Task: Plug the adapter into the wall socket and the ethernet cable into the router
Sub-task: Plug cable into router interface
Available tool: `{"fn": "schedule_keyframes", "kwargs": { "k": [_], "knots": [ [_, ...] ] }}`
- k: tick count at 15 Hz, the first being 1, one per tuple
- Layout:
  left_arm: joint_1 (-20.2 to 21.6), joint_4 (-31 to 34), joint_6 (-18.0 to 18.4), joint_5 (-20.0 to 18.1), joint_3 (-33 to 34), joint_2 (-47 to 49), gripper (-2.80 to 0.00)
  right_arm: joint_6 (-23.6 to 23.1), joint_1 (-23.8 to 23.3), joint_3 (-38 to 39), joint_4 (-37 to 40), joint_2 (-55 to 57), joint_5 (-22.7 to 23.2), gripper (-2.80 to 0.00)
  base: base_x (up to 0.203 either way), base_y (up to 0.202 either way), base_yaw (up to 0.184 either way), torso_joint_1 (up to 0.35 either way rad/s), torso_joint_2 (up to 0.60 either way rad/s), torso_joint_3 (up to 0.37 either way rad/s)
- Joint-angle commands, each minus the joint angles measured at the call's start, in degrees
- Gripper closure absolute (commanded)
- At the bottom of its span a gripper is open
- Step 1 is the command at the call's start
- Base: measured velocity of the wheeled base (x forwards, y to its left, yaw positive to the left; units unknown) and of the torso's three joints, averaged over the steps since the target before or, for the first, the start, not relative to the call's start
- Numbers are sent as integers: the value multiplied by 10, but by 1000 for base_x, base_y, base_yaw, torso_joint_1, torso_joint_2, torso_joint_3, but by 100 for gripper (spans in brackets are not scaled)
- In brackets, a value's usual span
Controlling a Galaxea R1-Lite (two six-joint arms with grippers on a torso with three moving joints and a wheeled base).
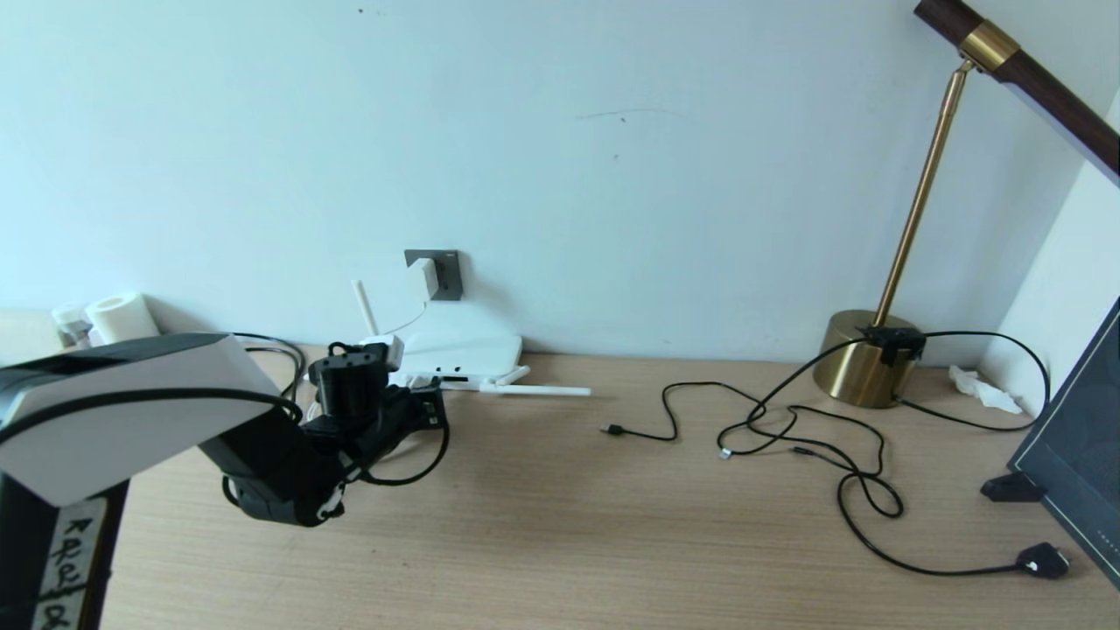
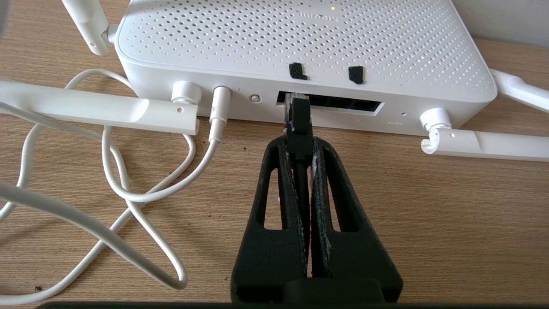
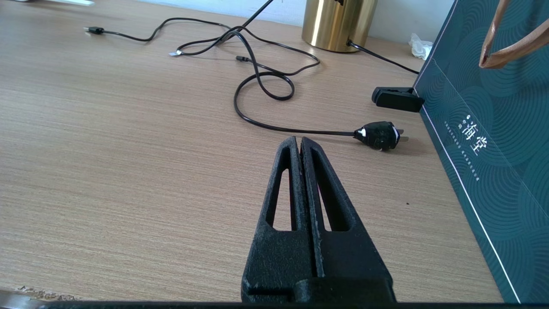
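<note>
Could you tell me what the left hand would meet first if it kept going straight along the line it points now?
The left hand, shut on the ethernet cable, points at the router. The plug's clear tip is already at the mouth of the port slot, so it would meet that port first; how deep it sits is unclear.

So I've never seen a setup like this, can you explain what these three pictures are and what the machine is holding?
It is a two-armed robot at a wooden desk. One picture looks down from its head; the other two come from cameras on its wrists. The left gripper is shut on the thick black ethernet cable, whose plug tip is at the port slot of the flat white router. The small white cube adapter already sits in the dark-grey wall socket. The right gripper is shut, holding nothing, near thin black cables and a brass lamp base.
</note>
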Motion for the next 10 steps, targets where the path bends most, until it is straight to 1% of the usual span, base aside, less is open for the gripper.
{"fn": "schedule_keyframes", "kwargs": {
  "k": [1, 10],
  "knots": [
    [1, -3, 0, 0, 1, -4, 0, -1, 0, 0, 0, 1, 0, 0, 0, 0, 0, 0, 0, 0],
    [3, -3, 0, 0, 1, -4, 0, -1, 0, 0, 0, 1, 0, 0, 0, 0, 0, 0, 0, 0]
  ]
}}
